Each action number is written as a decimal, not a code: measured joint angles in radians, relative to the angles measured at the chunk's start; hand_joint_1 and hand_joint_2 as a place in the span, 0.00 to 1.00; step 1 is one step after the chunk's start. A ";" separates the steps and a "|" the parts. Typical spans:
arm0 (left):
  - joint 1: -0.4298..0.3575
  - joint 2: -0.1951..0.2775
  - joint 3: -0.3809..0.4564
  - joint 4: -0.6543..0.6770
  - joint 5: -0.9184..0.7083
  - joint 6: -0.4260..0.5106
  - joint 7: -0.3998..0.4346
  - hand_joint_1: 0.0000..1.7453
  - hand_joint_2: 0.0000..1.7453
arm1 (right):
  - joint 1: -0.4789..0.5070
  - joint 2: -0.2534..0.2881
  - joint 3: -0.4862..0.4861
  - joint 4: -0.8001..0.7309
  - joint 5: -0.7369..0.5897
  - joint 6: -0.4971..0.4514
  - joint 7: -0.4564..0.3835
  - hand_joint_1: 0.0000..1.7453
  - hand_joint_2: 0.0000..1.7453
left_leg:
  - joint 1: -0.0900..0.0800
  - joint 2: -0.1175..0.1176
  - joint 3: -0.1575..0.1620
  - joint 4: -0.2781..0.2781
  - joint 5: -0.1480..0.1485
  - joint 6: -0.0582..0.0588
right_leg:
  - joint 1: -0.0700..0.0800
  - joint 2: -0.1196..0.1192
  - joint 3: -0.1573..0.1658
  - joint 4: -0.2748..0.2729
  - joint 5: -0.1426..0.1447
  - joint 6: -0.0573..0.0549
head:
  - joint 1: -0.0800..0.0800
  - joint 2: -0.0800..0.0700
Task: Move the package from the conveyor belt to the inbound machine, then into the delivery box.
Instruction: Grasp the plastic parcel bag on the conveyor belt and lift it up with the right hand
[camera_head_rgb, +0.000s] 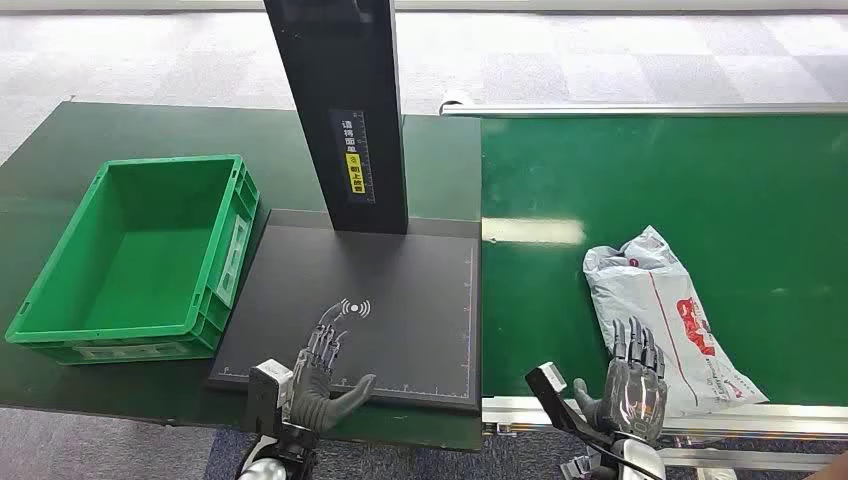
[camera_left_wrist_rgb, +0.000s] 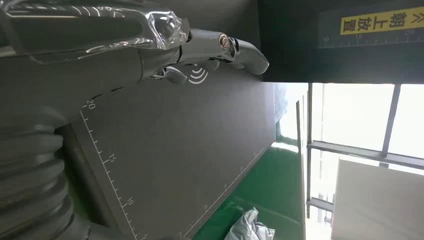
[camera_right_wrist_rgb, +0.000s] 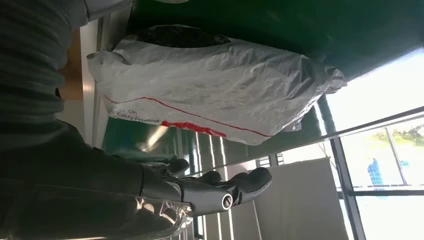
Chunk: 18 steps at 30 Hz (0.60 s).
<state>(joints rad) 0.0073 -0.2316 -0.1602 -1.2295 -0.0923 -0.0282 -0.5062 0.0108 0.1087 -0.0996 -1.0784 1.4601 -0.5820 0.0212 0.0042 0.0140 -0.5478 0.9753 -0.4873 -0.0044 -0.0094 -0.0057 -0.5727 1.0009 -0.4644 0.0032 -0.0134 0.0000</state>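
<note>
From the head view, the grey package (camera_head_rgb: 665, 310) lies on the green conveyor belt (camera_head_rgb: 700, 190), the right hand (camera_head_rgb: 633, 385) just above its near edge, fingers spread, holding nothing. The left hand (camera_head_rgb: 322, 370) hovers released over the black inbound machine (camera_head_rgb: 400, 300) plate; the green delivery box (camera_head_rgb: 140, 255) sits beside it (tiled floor beyond). At the left wrist, the plate's ruler markings and bright windows (camera_left_wrist_rgb: 350, 115) show, with a package corner (camera_left_wrist_rgb: 250, 227) cut off. At the right wrist, red print crosses the package (camera_right_wrist_rgb: 215, 85); its far end is hard to make out.
</note>
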 joint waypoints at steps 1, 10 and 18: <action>0.000 0.000 -0.001 0.000 0.000 0.000 0.000 0.00 1.00 | -0.003 -0.001 -0.006 0.009 0.004 -0.005 0.000 0.00 1.00 | 0.000 0.000 0.000 0.000 0.000 0.000 | 0.000 0.000 0.000 0.000 0.000 0.000 | 0.000 0.000; 0.000 0.000 -0.002 0.000 0.000 0.000 0.000 0.00 1.00 | -0.031 -0.006 -0.066 0.107 0.013 -0.027 0.003 0.00 1.00 | 0.000 0.000 0.000 0.000 0.000 0.000 | 0.000 0.000 0.000 0.000 0.000 0.000 | 0.000 0.000; 0.001 0.001 -0.002 0.000 0.009 0.009 0.002 0.00 1.00 | -0.053 -0.007 -0.106 0.169 0.022 -0.049 0.015 0.00 1.00 | 0.000 0.000 0.000 0.000 0.000 0.000 | 0.000 0.000 0.000 0.000 0.000 0.000 | 0.000 0.000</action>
<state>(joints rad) 0.0088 -0.2310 -0.1622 -1.2296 -0.0829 -0.0191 -0.5046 -0.0427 0.1018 -0.2060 -0.9090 1.4819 -0.6306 0.0365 0.0041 0.0141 -0.5478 0.9753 -0.4873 -0.0044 -0.0094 -0.0057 -0.5727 1.0009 -0.4644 0.0032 -0.0133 0.0000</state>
